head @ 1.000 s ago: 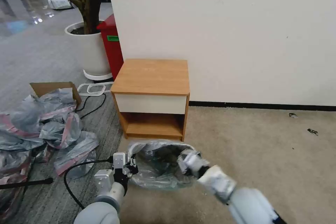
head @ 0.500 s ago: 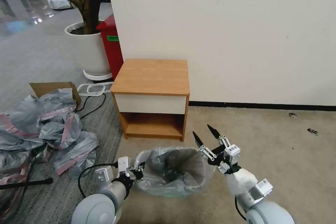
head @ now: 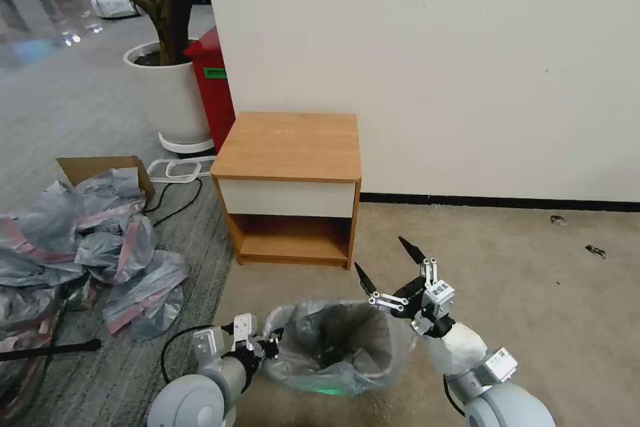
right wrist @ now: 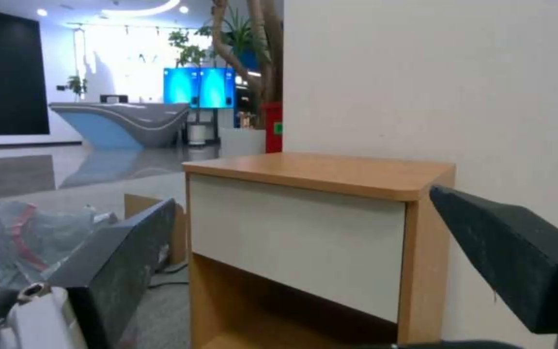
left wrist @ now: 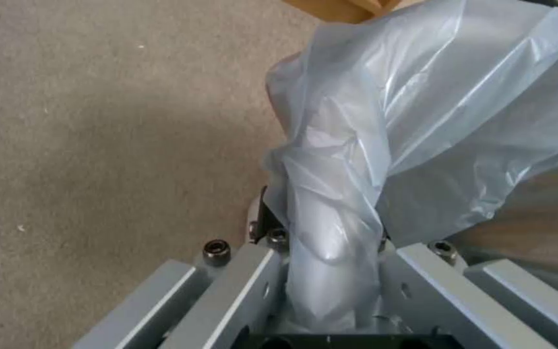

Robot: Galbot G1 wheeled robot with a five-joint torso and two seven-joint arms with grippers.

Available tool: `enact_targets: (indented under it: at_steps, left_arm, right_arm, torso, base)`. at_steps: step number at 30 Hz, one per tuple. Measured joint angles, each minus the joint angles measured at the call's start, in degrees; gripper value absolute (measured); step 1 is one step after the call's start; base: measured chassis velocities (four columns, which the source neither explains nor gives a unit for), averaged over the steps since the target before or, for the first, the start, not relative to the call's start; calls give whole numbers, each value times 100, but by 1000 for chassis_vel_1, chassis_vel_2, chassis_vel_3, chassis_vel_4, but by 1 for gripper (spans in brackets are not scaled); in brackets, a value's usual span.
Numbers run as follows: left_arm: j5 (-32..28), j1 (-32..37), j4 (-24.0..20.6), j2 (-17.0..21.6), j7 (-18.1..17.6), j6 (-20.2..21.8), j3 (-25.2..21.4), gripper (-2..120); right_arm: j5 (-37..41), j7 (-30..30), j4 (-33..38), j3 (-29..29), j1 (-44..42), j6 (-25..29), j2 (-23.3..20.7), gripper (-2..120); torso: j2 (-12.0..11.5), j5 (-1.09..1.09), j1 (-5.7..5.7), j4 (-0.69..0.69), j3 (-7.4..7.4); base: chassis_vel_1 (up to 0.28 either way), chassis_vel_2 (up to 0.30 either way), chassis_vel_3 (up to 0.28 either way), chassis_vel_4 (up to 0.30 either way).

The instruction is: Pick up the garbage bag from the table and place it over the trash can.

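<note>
Your garbage bag (head: 333,340) lines the trash can (head: 320,389), just in front of the table (head: 291,147). The left gripper (head: 272,347) pinches its rim; the right gripper (head: 390,273) hangs spread, empty, above. Pulling left could tip the can or strip the bag off.

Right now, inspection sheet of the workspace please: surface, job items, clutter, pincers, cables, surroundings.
Surface: table, top bare; beige carpet in front.
Job's things: garbage bag draped over the trash can, mouth open; bin's green-tinted base peeks out below.
Clutter: heap of grey-and-pink bags and a cardboard box on the floor to the left.
Grippers: left pincer shut on the garbage bag at its left edge; right pincer open, raised above the bag's right edge, holding nothing.
Cables: black cable on the floor by the table; black cable looping off the left arm.
Surroundings: white wall, red bin, plant pot.
</note>
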Motion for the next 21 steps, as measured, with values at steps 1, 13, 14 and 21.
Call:
enact_targets:
  at_steps: [1,13,14,21]
  left_arm:
    - [3,0,4,-3,1,-2,0,4]
    - [56,-16,9,39,35,-4,8,43]
    - [95,-25,9,43,44,-4,15,49]
    - [221,-62,-45,58,144,-33,34,75]
  right_arm:
    - [5,-27,-20,0,4,11,3,100]
    - [-3,-125,-178,-85,58,149,34,100]
    - [-4,-131,-178,-85,70,150,37,100]
    - [-27,-160,-226,-119,63,172,70,100]
  torso:
    - [0,0,0,0,0]
    - [0,-2,0,-1,0]
    - [0,-3,0,-1,0]
    - [0,-3,0,-1,1]
  base:
    - [0,0,0,0]
    - [0,0,0,0]
    - [0,0,0,0]
    - [0,0,0,0]
